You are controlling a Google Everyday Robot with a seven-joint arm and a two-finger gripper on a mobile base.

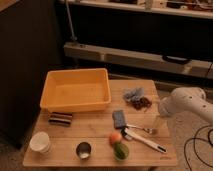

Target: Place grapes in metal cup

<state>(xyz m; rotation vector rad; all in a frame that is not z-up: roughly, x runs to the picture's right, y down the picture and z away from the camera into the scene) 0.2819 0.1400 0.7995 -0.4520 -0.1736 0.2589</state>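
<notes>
We are reaching: our gripper (158,120), jaws apart and empty, hangs just right of the grapes (142,103). Next we must grasp them, then carry them to the near-left metal cup (83,150).

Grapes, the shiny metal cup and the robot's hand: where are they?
grapes (143,102): camera view, middle of the bunch.
metal cup (83,150): camera view, its round mouth.
hand (159,119): camera view, between its fingertips, just right of the grapes.

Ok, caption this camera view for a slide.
Gripper hovers beside grapes; metal cup sits at front of table.
</notes>
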